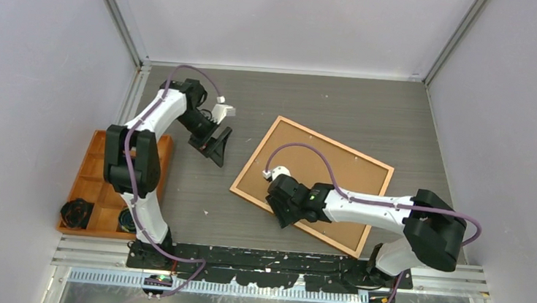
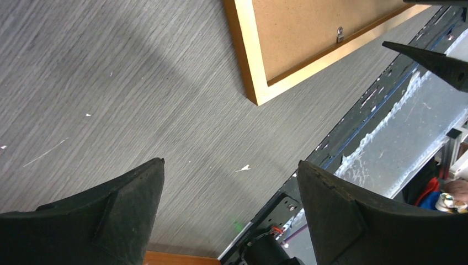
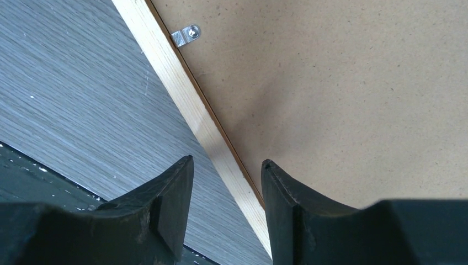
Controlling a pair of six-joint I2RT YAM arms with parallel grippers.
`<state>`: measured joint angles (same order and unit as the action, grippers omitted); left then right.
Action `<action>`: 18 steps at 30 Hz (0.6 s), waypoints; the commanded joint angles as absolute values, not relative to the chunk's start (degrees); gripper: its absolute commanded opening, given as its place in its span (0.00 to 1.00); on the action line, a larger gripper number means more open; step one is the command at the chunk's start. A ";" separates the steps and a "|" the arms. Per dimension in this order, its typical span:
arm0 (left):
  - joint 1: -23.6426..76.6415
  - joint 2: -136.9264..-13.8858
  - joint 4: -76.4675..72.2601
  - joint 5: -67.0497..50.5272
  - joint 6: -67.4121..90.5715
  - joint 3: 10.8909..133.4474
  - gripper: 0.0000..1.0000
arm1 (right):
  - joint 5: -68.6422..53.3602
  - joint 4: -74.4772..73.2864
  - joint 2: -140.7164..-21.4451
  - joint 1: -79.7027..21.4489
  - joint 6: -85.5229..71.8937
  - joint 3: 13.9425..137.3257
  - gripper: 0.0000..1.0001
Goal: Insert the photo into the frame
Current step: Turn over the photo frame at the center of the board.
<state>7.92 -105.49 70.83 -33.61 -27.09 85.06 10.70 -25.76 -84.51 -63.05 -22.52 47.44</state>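
Observation:
The frame lies back side up on the table, its brown fibreboard back facing me; the photo is hidden or out of view. My right gripper hangs over the frame's near-left rail. In the right wrist view the jaws straddle the pale wooden rail, with a gap showing on both sides and nothing pinched. My left gripper is left of the frame, over bare table. In the left wrist view it stands wide open and empty, with the frame's corner farther off.
An orange compartment tray with black items sits at the table's left edge. Small metal clips hold the frame's backboard. The black base rail runs along the near edge. Walls close in on three sides.

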 commanded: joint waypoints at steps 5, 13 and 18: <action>8.00 -100.86 71.53 -32.25 -29.73 84.34 1.00 | 13.53 -22.83 -85.89 -63.63 -22.62 47.02 0.51; 8.06 -92.62 60.33 -30.27 -34.20 75.32 1.00 | 13.23 -23.34 -87.96 -63.78 -21.89 47.36 0.32; 9.28 -86.09 55.16 -29.03 -39.89 68.64 1.00 | 13.09 -24.70 -86.13 -63.86 -20.81 48.97 0.21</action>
